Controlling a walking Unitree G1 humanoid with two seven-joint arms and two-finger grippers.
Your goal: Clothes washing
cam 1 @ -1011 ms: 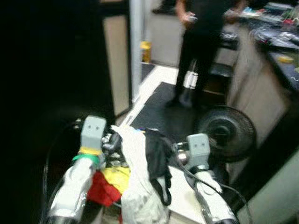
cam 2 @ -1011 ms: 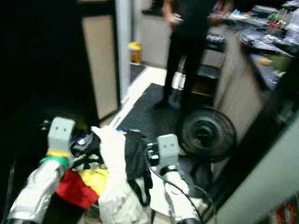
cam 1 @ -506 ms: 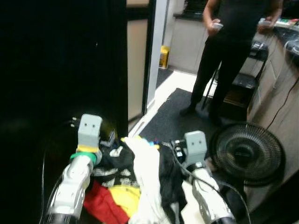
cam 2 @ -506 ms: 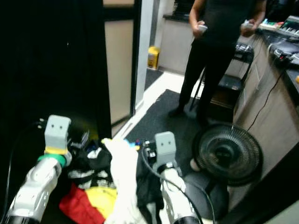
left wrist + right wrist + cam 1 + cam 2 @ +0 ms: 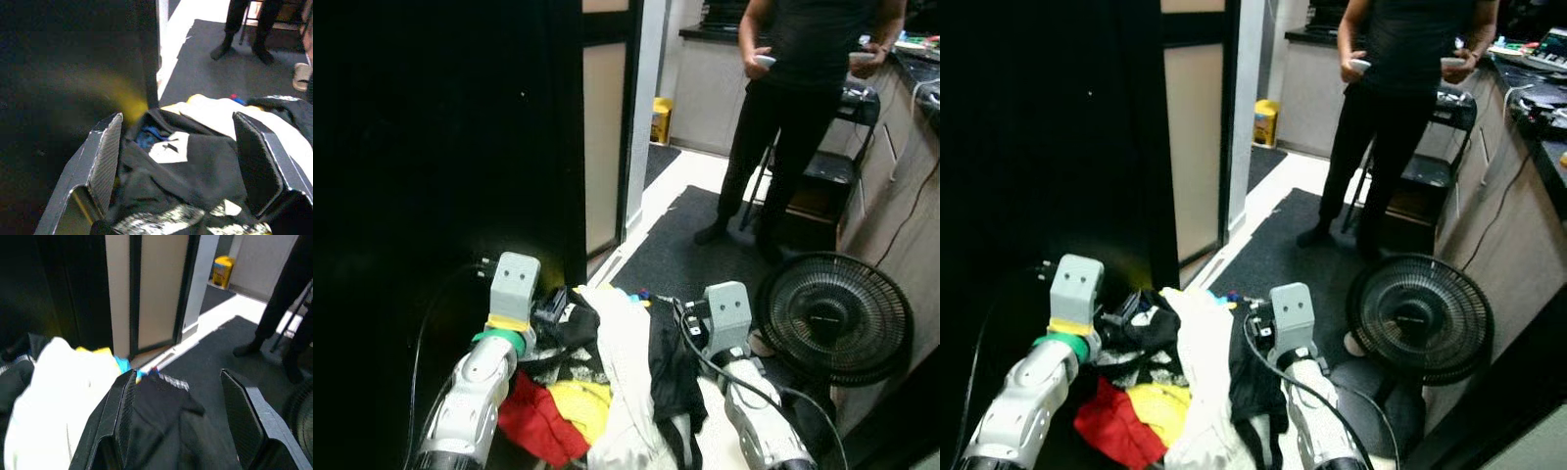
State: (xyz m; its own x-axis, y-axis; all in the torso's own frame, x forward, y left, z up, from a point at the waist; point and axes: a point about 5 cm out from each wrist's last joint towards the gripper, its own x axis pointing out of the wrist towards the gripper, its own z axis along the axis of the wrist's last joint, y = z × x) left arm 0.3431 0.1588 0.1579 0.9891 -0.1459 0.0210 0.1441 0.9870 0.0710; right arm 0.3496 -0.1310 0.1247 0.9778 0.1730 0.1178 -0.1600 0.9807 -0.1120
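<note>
A heap of clothes (image 5: 607, 382) rests between my forearms, white, black, red and yellow. My left hand (image 5: 183, 156) and right hand (image 5: 178, 416) sit with fingers spread, unclenched, over its dark top folds. Beyond stand a fan (image 5: 832, 315) and a person (image 5: 803, 108)

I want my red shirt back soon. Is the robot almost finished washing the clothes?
Not nearly. The clothes pile, with the red garment, is gathered between the open left gripper and right gripper. That carrying is underway. Loading and washing remain; no washer is visible.
</note>
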